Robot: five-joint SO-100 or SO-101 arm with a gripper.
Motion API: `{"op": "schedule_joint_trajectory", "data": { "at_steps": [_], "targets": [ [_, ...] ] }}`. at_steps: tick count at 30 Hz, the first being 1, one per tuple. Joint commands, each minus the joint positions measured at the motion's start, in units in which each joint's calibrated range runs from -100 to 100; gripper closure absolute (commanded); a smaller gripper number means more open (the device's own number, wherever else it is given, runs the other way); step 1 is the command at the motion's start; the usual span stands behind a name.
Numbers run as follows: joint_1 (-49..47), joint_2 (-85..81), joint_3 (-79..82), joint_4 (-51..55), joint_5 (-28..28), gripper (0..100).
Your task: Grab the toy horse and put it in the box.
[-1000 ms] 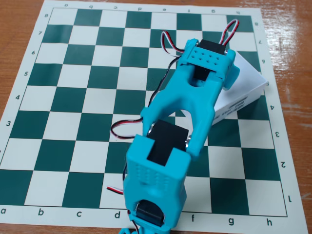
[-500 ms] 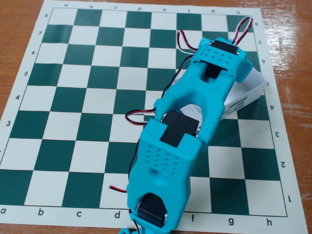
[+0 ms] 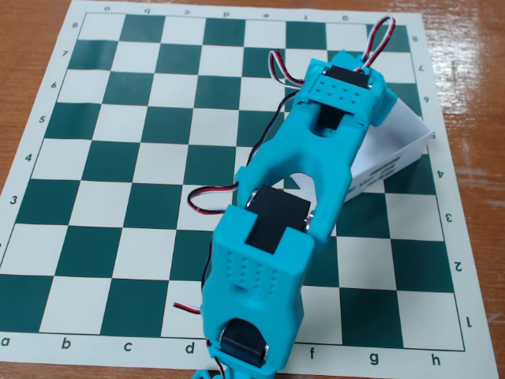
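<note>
From the fixed view I see my turquoise arm [image 3: 296, 209] stretched from the bottom edge up toward the upper right, black servos set into its links. Red, white and black wires [image 3: 211, 193] loop out along its left side and at the top. The pincer is hidden beneath the arm's far end, so I cannot judge its jaws.

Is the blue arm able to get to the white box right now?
Probably yes. The arm stretches across the chessboard and already hangs over the box, with nothing seen between them. The gripper and the horse are hidden, so I cannot tell what it holds.
</note>
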Motion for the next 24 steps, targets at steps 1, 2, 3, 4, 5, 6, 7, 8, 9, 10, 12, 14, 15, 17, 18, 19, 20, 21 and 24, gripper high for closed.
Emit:
{"op": "schedule_joint_trajectory", "data": {
  "at_steps": [1, 2, 3, 4, 5, 6, 7, 8, 9, 10, 12, 14, 15, 17, 18, 19, 20, 21, 24],
  "targets": [
    [-0.3, -3.2, 1.7, -1.4, 0.8, 77],
    [-0.1, -3.1, 2.4, -1.5, 0.9, 77],
    [0.2, -3.1, 3.3, -2.2, 0.9, 77],
    [0.5, -3.1, 3.8, -2.4, 0.9, 77],
    [0.8, -3.1, 4.3, -2.4, 0.9, 78],
    [1.2, -3.1, 4.7, -2.4, 0.9, 78],
    [1.4, -3.2, 4.8, -2.4, 1.0, 78],
    [1.7, -3.3, 4.9, -2.4, 1.0, 78],
    [1.9, -3.6, 5.0, -2.4, 1.0, 78],
    [2.1, -3.9, 5.0, -2.1, 1.0, 78],
    [2.3, -5.0, 5.4, -1.5, 0.9, 78],
    [2.4, -7.0, 6.2, 0.9, 0.9, 81],
    [2.2, -8.2, 7.0, 1.9, 0.9, 82],
    [1.6, -10.7, 8.2, 5.3, 0.9, 89],
    [1.1, -11.9, 8.5, 7.3, 0.9, 90],
    [0.5, -13.3, 8.7, 9.7, 0.9, 91],
    [-0.2, -14.6, 8.7, 12.3, 0.8, 93],
    [-1.1, -15.8, 8.6, 14.8, 0.6, 94],
    [-3.8, -19.9, 9.3, 21.9, 0.1, 98]
  ]
}}
